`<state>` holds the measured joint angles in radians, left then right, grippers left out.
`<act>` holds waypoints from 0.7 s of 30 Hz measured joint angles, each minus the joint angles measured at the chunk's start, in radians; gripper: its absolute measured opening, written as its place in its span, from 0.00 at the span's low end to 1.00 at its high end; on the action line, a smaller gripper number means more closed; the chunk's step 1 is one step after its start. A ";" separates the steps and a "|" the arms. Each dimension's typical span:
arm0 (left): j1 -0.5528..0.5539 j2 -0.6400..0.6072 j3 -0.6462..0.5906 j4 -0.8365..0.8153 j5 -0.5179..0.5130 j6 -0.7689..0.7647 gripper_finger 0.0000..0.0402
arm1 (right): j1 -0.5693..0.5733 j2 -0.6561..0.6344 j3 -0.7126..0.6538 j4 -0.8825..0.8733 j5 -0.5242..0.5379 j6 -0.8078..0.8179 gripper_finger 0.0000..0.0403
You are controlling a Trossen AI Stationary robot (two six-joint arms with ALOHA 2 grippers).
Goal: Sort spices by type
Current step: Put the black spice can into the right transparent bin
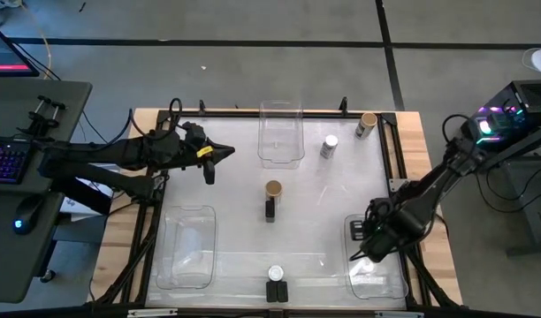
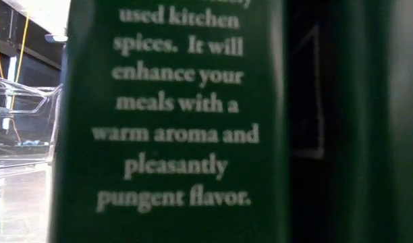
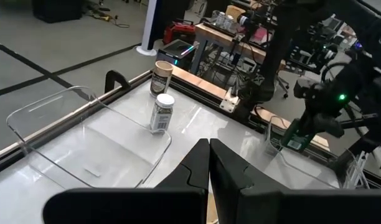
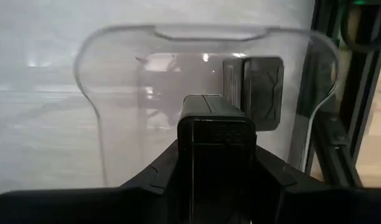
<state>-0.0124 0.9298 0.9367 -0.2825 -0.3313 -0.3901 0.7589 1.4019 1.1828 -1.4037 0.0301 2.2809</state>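
Lowering your right gripper [image 4: 216,146] straight over the clear bin [image 4: 116,93] at the bench's [image 1: 323,221] right front corner should serve you best: its fingers clamp a black box [image 4: 212,111], and another box [image 4: 262,93] already lies inside, so release beside it. Your left gripper [image 3: 209,163] waits with fingers pressed together near the far bin [image 1: 281,132]. Close spice boxes [image 2: 173,121] block the low view, probably the front pair.
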 joint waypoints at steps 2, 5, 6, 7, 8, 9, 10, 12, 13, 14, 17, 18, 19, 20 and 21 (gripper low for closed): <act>0.000 0.000 0.000 0.000 0.000 0.000 0.00 | 0.000 0.032 0.000 0.009 -0.013 0.001 0.29; 0.000 0.000 0.000 0.000 0.000 0.000 0.00 | 0.000 0.071 0.000 0.000 -0.009 0.012 0.29; 0.000 0.000 0.000 0.000 0.000 0.000 0.00 | -0.002 0.081 0.000 0.000 -0.003 0.015 0.29; 0.000 0.000 0.000 0.000 0.000 0.000 0.00 | -0.007 0.090 0.000 0.000 -0.001 0.015 0.29; 0.000 0.000 0.000 0.000 0.000 0.000 0.00 | -0.011 0.096 0.000 0.002 0.000 0.012 0.29; 0.000 0.000 0.000 0.000 0.000 0.000 0.00 | -0.015 0.102 0.000 0.004 0.001 0.004 0.29; 0.000 0.000 0.000 0.000 0.000 0.000 0.00 | -0.021 0.107 0.000 0.002 0.003 -0.004 0.29; 0.000 0.000 0.000 0.000 0.000 0.000 0.00 | -0.030 0.116 0.000 0.001 0.006 -0.012 0.29; 0.000 0.000 0.000 0.000 0.000 0.000 0.00 | -0.034 0.120 0.000 0.001 0.011 -0.014 0.30; 0.000 0.000 0.000 0.000 0.000 0.000 0.00 | -0.040 0.124 0.000 0.001 0.014 -0.021 0.31; 0.000 0.000 0.000 0.000 0.000 0.000 0.00 | -0.051 0.140 0.000 -0.018 0.012 -0.041 0.38; 0.000 0.000 0.000 0.000 0.001 0.000 0.00 | -0.054 0.146 0.000 -0.030 0.006 -0.045 0.39; 0.000 0.000 0.000 0.000 0.007 0.000 0.00 | -0.057 0.150 0.000 -0.038 -0.004 -0.046 0.40; 0.000 0.000 0.000 0.000 0.015 0.000 0.00 | -0.059 0.154 0.000 -0.042 -0.011 -0.049 0.40; 0.000 0.000 0.000 0.000 0.022 0.000 0.00 | -0.059 0.157 0.000 -0.047 -0.019 -0.055 0.40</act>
<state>-0.0128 0.9298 0.9367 -0.2829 -0.3098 -0.3904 0.6998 1.5590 1.1826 -1.4506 0.0108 2.2261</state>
